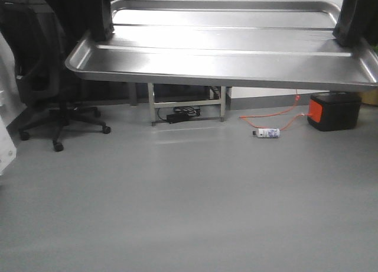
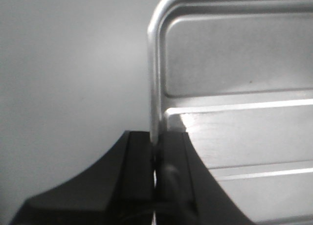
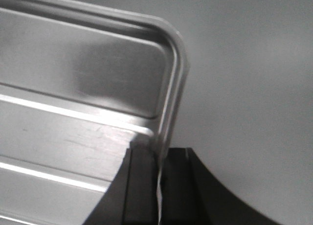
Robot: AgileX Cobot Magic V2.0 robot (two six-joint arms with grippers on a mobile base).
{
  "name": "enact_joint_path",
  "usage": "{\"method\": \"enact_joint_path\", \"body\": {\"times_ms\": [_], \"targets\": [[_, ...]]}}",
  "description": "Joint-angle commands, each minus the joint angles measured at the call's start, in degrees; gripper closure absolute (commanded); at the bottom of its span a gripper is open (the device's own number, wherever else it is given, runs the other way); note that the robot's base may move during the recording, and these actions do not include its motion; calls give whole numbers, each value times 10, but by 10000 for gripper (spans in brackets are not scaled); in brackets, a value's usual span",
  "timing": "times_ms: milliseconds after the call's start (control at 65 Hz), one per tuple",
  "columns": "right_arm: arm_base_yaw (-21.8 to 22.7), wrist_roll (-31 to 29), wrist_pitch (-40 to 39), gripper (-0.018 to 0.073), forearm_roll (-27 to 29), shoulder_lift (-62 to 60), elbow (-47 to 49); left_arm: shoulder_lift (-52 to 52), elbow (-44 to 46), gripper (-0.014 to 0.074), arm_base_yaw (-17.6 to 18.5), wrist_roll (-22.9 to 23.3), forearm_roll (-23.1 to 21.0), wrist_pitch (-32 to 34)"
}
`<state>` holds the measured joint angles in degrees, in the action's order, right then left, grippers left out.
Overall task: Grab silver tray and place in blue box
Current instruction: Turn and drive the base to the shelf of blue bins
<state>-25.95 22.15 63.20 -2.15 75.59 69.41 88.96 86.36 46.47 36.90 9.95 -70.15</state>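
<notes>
The silver tray [image 1: 224,47] hangs in the air across the top of the front view, ribs running lengthwise, high above the grey floor. My left gripper [image 1: 100,29] is shut on its left rim; the left wrist view shows the jaws [image 2: 156,146] pinching the rolled rim of the silver tray [image 2: 234,88]. My right gripper [image 1: 349,35] is shut on the right rim; the right wrist view shows the jaws [image 3: 159,159] clamped on the rim of the tray [image 3: 83,88]. The blue box is out of view.
A black office chair [image 1: 41,77] stands at the left. A metal frame with a power strip [image 1: 186,109] is under the tray's far side. An orange cable, a small bottle [image 1: 267,132] and a black-and-orange box [image 1: 334,110] lie on the floor at the right.
</notes>
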Motion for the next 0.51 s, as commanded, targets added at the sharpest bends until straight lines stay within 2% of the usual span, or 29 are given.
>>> {"method": "enact_joint_path", "body": {"times_ms": [0, 492], "targets": [[-1, -18, -8, 501, -24, -19, 20, -21, 13, 701, 4, -11, 20, 3], [-1, -18, -8, 501, -24, -19, 20, -21, 13, 701, 4, -11, 19, 3]]}}
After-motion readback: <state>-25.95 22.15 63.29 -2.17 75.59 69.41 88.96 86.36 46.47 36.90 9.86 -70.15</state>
